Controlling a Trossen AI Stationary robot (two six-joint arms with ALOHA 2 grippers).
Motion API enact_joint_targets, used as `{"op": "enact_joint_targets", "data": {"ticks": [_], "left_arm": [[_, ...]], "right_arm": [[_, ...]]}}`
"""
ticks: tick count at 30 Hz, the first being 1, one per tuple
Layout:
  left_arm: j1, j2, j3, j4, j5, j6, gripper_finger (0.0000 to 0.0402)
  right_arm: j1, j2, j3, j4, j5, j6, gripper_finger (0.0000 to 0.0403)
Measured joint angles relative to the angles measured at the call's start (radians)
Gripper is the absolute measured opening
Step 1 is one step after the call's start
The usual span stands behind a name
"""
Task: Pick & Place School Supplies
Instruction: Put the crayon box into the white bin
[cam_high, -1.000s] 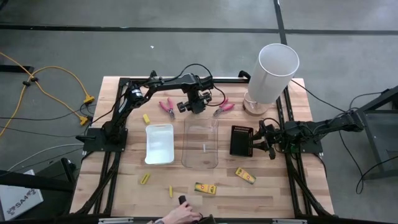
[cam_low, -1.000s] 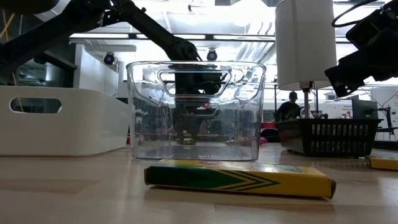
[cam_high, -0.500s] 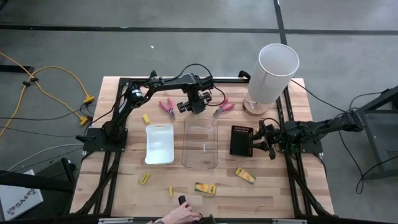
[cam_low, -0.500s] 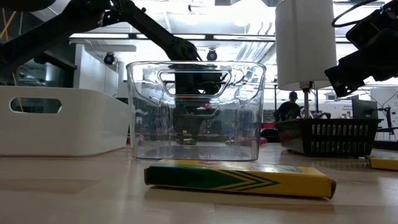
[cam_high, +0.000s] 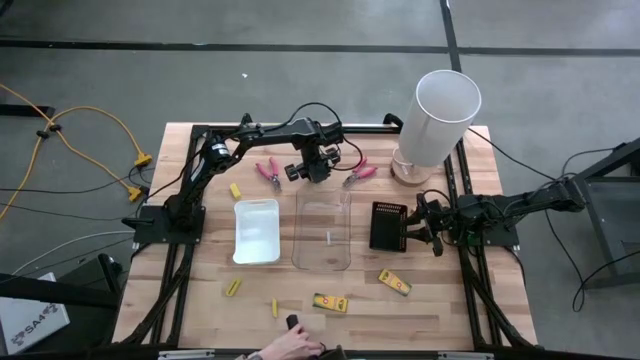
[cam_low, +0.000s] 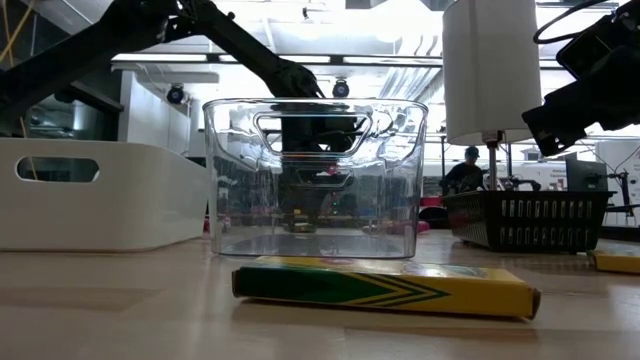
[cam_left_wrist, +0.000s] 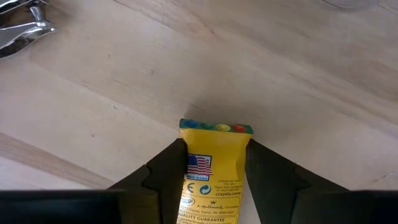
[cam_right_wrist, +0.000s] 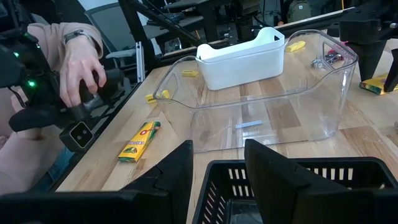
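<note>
My left gripper (cam_high: 318, 168) stands near the table's far edge, just beyond the clear tray (cam_high: 323, 230), shut on a yellow crayon box (cam_left_wrist: 214, 165). Two pink-handled pliers (cam_high: 268, 172) (cam_high: 360, 172) lie on either side of it. My right gripper (cam_high: 414, 228) hangs open above the black mesh basket (cam_high: 388, 225), touching nothing. A flat yellow and dark green box (cam_low: 385, 285) lies near the front edge. Another yellow box (cam_high: 394, 283) and small yellow sticks (cam_high: 232, 288) (cam_high: 235, 190) lie flat on the wood. My left gripper pinches the yellow crayon box between its two fingers (cam_left_wrist: 168, 168), one on each long side, just behind its closed end (cam_left_wrist: 216, 128). The fingers point down from above and lie along the box. Whether that end touches the wood cannot be told.
A white tray (cam_high: 257, 231) sits left of the clear tray. The tall white cylinder (cam_high: 447, 105) stands at the far right corner. A person's hand (cam_right_wrist: 84, 62) holds a dark device at the near edge, beside a yellow box (cam_right_wrist: 140, 142).
</note>
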Motion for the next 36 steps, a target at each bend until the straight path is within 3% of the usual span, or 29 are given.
{"op": "enact_joint_targets", "data": {"ticks": [25,36], "left_arm": [[-0.021,-0.084,0.000,-0.034,-0.099,-0.030,0.0152],[-0.037,-0.176,0.000,-0.045,-0.128,-0.065,0.0152]], "right_arm": [[0.000,0.000,0.000,0.001,0.000,0.000,0.0136],[0.000,0.000,0.000,0.001,0.000,0.000,0.0136]]}}
